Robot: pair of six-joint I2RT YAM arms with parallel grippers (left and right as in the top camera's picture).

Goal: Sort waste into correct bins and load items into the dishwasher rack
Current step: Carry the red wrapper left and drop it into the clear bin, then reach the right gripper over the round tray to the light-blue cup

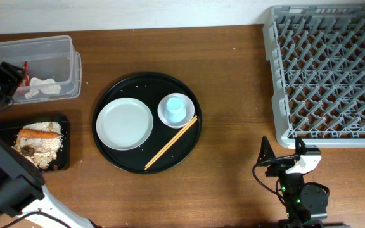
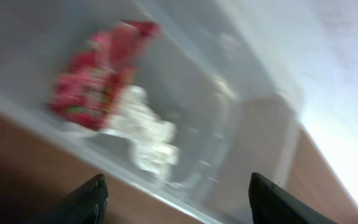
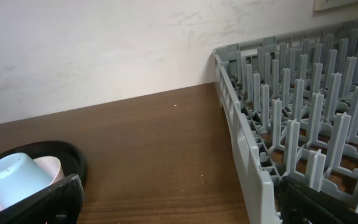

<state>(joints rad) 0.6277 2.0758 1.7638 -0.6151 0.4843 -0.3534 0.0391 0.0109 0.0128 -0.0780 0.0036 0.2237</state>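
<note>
My left gripper (image 1: 12,77) (image 2: 179,208) hangs open over the near edge of the clear tub (image 1: 56,49) (image 2: 241,124), nothing between its fingers. Inside the tub lie a red wrapper (image 2: 98,71) (image 1: 25,66) and a crumpled white tissue (image 2: 146,134) (image 1: 43,87). The shallow black tray (image 1: 66,147) holds rice-like crumbs (image 1: 46,147), a carrot (image 1: 41,133) and dark scraps (image 1: 26,151). The white plate (image 1: 124,123), the bowl (image 1: 184,116) with the light-blue cup (image 1: 174,107) (image 3: 14,177) in it, and the chopsticks (image 1: 170,143) sit on the round black tray (image 1: 138,85). My right gripper (image 1: 284,159) (image 3: 185,211) is open beside the dishwasher rack (image 1: 328,69) (image 3: 303,118).
Bare wooden table (image 1: 233,95) lies between the round tray and the rack. A white wall (image 3: 104,50) runs behind the table. The rack's near-left corner (image 3: 257,168) stands just inside my right gripper's right finger (image 3: 328,202).
</note>
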